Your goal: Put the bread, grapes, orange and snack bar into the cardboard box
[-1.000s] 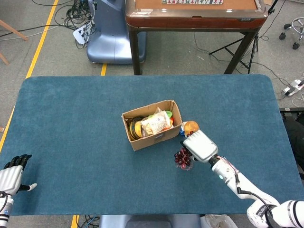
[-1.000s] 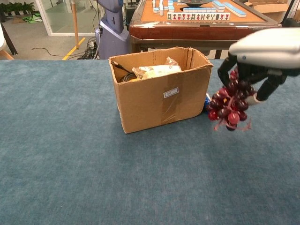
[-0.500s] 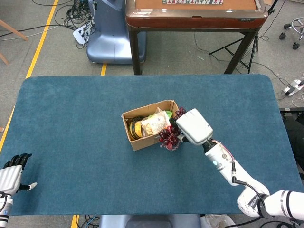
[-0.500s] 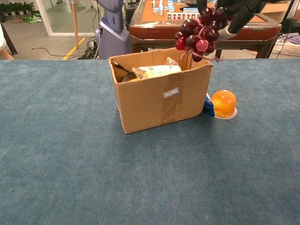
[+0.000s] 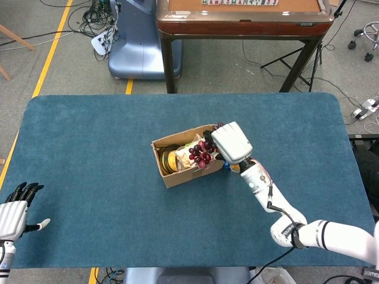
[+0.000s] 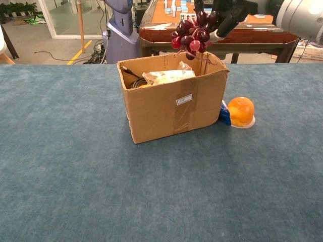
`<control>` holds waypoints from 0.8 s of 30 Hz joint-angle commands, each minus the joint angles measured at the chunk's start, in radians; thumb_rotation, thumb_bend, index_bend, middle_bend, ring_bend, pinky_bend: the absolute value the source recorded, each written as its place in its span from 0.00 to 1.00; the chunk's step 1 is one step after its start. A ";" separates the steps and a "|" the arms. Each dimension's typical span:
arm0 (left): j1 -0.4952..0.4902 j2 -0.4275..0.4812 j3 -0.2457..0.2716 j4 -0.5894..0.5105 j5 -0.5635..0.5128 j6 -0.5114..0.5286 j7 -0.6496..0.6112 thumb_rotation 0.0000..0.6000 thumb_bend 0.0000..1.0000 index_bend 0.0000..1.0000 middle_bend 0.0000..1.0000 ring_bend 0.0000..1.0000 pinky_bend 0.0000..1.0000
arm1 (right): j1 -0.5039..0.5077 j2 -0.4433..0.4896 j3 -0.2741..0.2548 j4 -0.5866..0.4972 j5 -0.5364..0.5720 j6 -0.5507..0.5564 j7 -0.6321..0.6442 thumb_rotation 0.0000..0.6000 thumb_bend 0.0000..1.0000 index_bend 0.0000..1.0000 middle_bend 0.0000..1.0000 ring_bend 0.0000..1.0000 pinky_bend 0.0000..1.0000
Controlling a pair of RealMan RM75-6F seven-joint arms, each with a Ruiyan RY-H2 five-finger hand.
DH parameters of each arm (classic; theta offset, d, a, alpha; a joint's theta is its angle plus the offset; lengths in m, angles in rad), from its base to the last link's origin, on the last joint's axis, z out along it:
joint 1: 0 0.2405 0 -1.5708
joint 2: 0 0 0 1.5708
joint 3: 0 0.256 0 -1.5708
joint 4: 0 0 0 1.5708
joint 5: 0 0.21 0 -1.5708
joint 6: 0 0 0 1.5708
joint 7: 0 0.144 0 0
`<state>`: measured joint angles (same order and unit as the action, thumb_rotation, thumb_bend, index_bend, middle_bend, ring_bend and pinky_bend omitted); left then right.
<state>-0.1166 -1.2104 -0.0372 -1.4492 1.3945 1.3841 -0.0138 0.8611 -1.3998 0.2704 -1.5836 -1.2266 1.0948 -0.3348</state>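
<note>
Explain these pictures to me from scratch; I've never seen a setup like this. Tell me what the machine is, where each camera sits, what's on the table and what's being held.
This is a two-armed robot, steered remotely by a person, with a human-like hand on each arm. The head view looks down from above; the chest view looks level across the blue table.

The right hand holds a bunch of dark red grapes above the open cardboard box. The left hand waits at the table's near left corner, fingers spread, holding nothing.

Inside the box lies a clear bag of bread, with some yellow and dark items beside it that I cannot identify. Outside, to the box's right, the orange sits on the table, with a blue packet, possibly the snack bar, wedged between it and the box.
</note>
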 commanded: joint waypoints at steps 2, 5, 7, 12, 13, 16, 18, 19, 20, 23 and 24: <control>0.003 0.001 0.001 0.002 0.000 -0.002 -0.004 1.00 0.00 0.20 0.16 0.07 0.18 | 0.021 -0.073 0.000 0.090 0.021 -0.025 0.018 1.00 0.08 0.59 1.00 1.00 1.00; 0.003 0.006 0.000 -0.004 -0.002 -0.005 -0.003 1.00 0.00 0.20 0.16 0.07 0.18 | 0.031 -0.064 -0.002 0.084 0.045 -0.094 0.060 1.00 0.00 0.31 1.00 1.00 1.00; 0.005 0.009 -0.001 -0.007 -0.004 -0.004 -0.003 1.00 0.00 0.20 0.16 0.07 0.18 | 0.033 -0.049 0.001 0.075 0.044 -0.116 0.095 1.00 0.00 0.15 1.00 1.00 1.00; 0.007 0.014 -0.002 -0.014 -0.009 -0.006 0.001 1.00 0.00 0.20 0.16 0.07 0.18 | 0.006 -0.033 0.001 0.071 -0.016 -0.062 0.145 1.00 0.00 0.06 1.00 1.00 1.00; 0.007 0.014 -0.002 -0.014 -0.008 -0.006 0.002 1.00 0.00 0.20 0.16 0.07 0.18 | -0.002 -0.023 -0.002 0.062 -0.024 -0.048 0.144 1.00 0.00 0.06 1.00 1.00 1.00; 0.007 0.014 -0.003 -0.015 -0.009 -0.008 0.006 1.00 0.00 0.20 0.16 0.07 0.18 | -0.041 0.033 -0.021 0.004 -0.048 -0.007 0.118 1.00 0.00 0.14 0.95 0.97 0.98; 0.007 0.014 -0.003 -0.015 -0.011 -0.010 0.009 1.00 0.00 0.20 0.16 0.07 0.18 | -0.075 0.082 -0.035 -0.044 -0.061 0.023 0.097 1.00 0.00 0.20 0.92 0.94 0.95; 0.007 0.013 -0.003 -0.015 -0.012 -0.011 0.010 1.00 0.00 0.20 0.16 0.07 0.18 | -0.089 0.102 -0.042 -0.061 -0.064 0.035 0.090 1.00 0.00 0.23 0.91 0.93 0.94; 0.007 0.012 -0.003 -0.015 -0.013 -0.013 0.012 1.00 0.00 0.20 0.16 0.07 0.18 | -0.109 0.130 -0.053 -0.083 -0.066 0.045 0.084 1.00 0.00 0.26 0.89 0.92 0.93; 0.005 0.010 -0.003 -0.014 -0.012 -0.015 0.020 1.00 0.00 0.20 0.16 0.07 0.18 | -0.149 0.205 -0.085 -0.124 -0.066 0.036 0.090 1.00 0.00 0.29 0.81 0.86 0.87; 0.005 0.009 -0.002 -0.014 -0.012 -0.016 0.022 1.00 0.00 0.20 0.16 0.07 0.18 | -0.160 0.225 -0.096 -0.129 -0.069 0.030 0.100 1.00 0.00 0.30 0.78 0.84 0.85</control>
<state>-0.1113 -1.2009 -0.0398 -1.4632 1.3822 1.3686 0.0077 0.7380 -1.2261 0.2058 -1.6799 -1.2867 1.1253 -0.2400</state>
